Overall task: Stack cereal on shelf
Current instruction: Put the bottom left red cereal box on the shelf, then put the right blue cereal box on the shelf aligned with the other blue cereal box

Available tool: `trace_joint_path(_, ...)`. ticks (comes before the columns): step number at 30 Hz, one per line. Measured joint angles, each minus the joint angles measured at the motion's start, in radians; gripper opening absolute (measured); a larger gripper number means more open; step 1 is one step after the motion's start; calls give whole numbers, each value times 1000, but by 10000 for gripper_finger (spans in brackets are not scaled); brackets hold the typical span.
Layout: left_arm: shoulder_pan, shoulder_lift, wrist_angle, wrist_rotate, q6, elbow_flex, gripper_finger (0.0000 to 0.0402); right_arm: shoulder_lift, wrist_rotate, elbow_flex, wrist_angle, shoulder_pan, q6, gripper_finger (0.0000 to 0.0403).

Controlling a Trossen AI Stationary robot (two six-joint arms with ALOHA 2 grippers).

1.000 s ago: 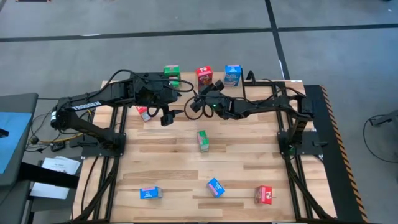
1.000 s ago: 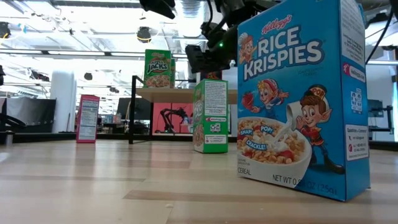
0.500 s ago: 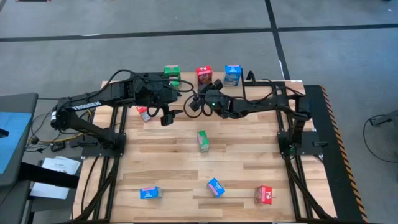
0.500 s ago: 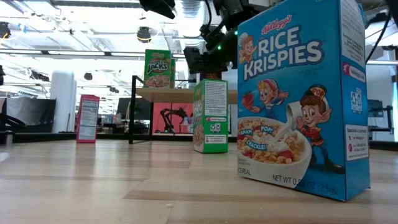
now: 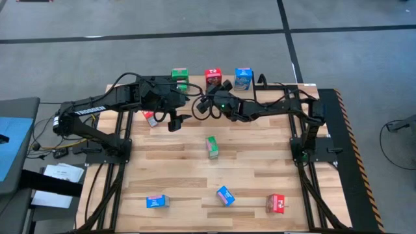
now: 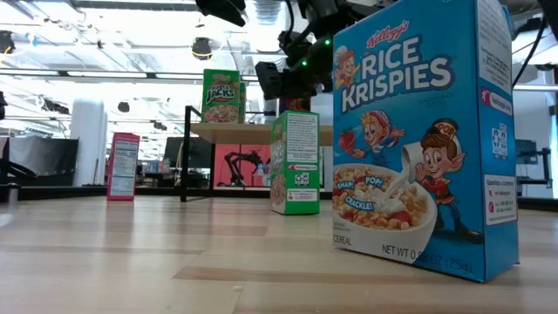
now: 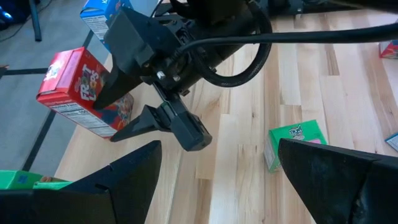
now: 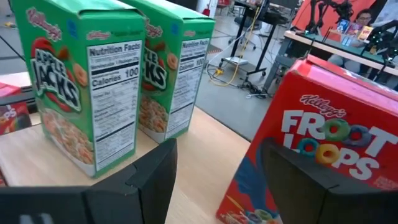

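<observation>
Near the top centre of the high view, the right tool (image 5: 207,108) hangs beside the red Froot Loops box (image 5: 212,77) on the shelf (image 6: 261,132); its fingers stand apart around nothing, the box just ahead of them in the right wrist view. That box (image 8: 311,155) stands upright, long axis vertical, its printed front facing the right wrist camera, its far edge cut off. Two green Apple Jacks boxes (image 8: 81,81) stand upright side by side on the shelf, nutrition panels facing the camera; the high view shows them as two green patches. The blue box (image 5: 243,78) stands at the shelf's right end. The left tool (image 5: 174,121) hovers released at the upper left of the desk (image 5: 182,169). On the desk, a green box (image 5: 212,147) stands mid-frame; the low view shows a Rice Krispies box (image 6: 418,131) upright, filling its right side.
</observation>
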Motion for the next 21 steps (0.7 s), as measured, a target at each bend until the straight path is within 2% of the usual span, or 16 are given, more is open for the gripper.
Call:
trace_joint_path(12, 0, 0, 0, 0, -1, 0, 313, 13, -1, 2, -15, 9, -10, 256)
trace_joint_path(21, 0, 0, -3, 0, -21, 0, 313, -73, 0, 1, -120, 74, -44, 256)
